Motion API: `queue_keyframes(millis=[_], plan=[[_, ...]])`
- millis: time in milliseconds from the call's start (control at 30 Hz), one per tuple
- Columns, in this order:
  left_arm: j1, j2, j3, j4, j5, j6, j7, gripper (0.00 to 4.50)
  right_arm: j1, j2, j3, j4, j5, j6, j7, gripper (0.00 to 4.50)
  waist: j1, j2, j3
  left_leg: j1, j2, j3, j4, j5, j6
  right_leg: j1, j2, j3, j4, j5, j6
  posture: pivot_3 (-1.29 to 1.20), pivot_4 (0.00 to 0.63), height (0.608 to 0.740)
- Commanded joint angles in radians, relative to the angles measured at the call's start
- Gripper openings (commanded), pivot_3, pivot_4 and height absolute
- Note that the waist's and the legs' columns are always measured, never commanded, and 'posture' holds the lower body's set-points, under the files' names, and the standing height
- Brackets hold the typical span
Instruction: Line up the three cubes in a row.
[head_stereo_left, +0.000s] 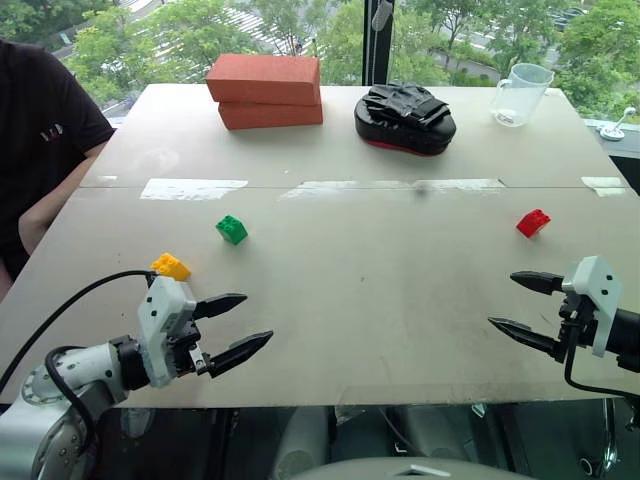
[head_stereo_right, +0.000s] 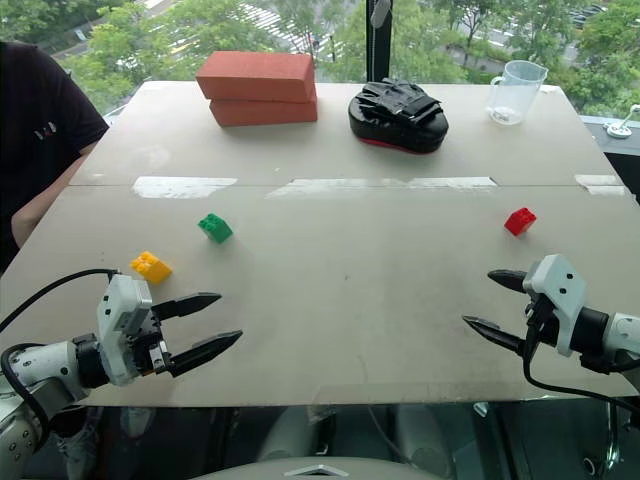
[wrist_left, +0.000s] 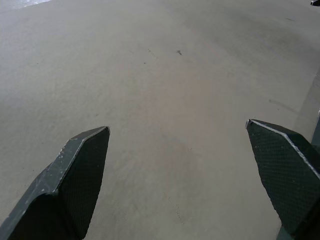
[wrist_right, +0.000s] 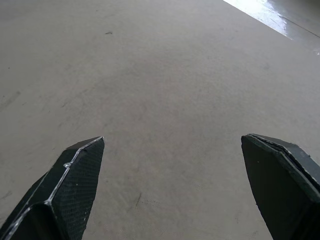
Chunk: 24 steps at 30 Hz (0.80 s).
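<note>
Three small studded cubes lie apart on the grey table (head_stereo_left: 380, 300). The green cube (head_stereo_left: 231, 229) sits left of centre, the yellow cube (head_stereo_left: 171, 266) nearer and further left, the red cube (head_stereo_left: 533, 222) far to the right. My left gripper (head_stereo_left: 257, 322) hovers open near the front left, just below and to the right of the yellow cube, holding nothing. At the front right my right gripper (head_stereo_left: 502, 301) stands open and empty, nearer than the red cube. Both wrist views show wide-spread fingers (wrist_left: 75, 175) (wrist_right: 65, 185) over bare table.
Two large orange-red bricks (head_stereo_left: 266, 90) are stacked at the back left. A black padded mitt (head_stereo_left: 405, 117) lies at back centre and a clear measuring jug (head_stereo_left: 520, 94) at back right. A person in a dark shirt (head_stereo_left: 35, 130) sits at the left edge. A tape strip (head_stereo_left: 330, 186) crosses the table.
</note>
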Motion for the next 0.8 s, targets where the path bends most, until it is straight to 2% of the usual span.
queue_keyframes(millis=[33,100,133,200,333,467,600,800], plan=[[-0.037,-0.007,0.001,-0.019,-0.008,-0.001,0.024,4.48,-0.021,0.044,-0.019,-0.014,-0.016,-0.019,-0.06,4.5,0.0,0.0,0.0,0.0,0.0,0.0,0.0,0.0,0.0,0.0,0.0,0.0,0.0,0.0,0.0,0.0,0.15,0.737],[-0.103,-0.047,-0.034,-0.041,-0.051,0.04,0.096,4.48,-0.085,0.111,-0.005,-0.024,-0.015,0.067,-0.214,4.5,0.002,-0.001,-0.001,0.0,0.0,0.0,0.0,0.0,0.0,0.0,0.0,0.0,0.0,0.0,0.0,0.0,0.15,0.737],[-0.134,-0.052,-0.054,-0.058,-0.069,0.055,0.103,4.48,-0.149,0.124,-0.003,-0.032,0.014,0.182,-0.296,4.5,0.001,0.0,0.0,0.0,0.0,-0.001,0.001,0.0,0.0,0.0,0.0,-0.001,0.001,0.0,0.0,0.0,0.15,0.737],[-0.162,-0.044,-0.081,-0.081,-0.067,0.062,0.092,4.48,-0.236,0.139,-0.007,-0.026,0.049,0.319,-0.383,4.5,-0.004,0.0,0.0,0.0,0.0,0.0,0.001,0.0,0.0,0.0,0.0,0.0,0.001,0.0,0.0,0.0,0.15,0.737],[-0.203,-0.014,-0.13,-0.119,-0.047,0.06,0.068,4.48,-0.391,0.145,0.015,0.045,-0.014,0.457,-0.533,4.5,-0.003,0.0,0.0,0.0,0.0,0.001,0.001,0.0,0.0,0.0,0.0,0.001,0.001,0.0,0.0,0.0,0.15,0.737],[-0.325,-0.005,-0.179,-0.159,-0.096,0.094,0.099,4.48,-0.639,0.192,0.085,0.215,-0.157,0.66,-0.777,4.5,-0.002,0.001,0.0,-0.002,-0.001,0.0,0.0,0.0,-0.001,-0.002,0.0,0.0,0.001,0.0,0.0,0.0,0.15,0.737],[-0.378,0.002,-0.187,-0.18,-0.15,0.129,0.104,4.48,-0.693,0.183,0.178,0.302,-0.236,0.581,-0.754,4.5,-0.001,0.001,0.0,-0.003,-0.001,-0.001,0.0,0.001,-0.002,-0.002,0.0,0.0,0.0,0.0,0.0,0.0,0.15,0.737],[-0.396,0.038,-0.174,-0.175,-0.189,0.151,0.079,4.48,-0.755,0.102,0.236,0.486,-0.27,0.465,-0.585,4.5,-0.004,0.001,0.0,-0.015,-0.002,0.0,0.0,0.001,-0.002,-0.014,-0.001,0.0,0.001,0.001,0.001,0.0,0.15,0.737]])
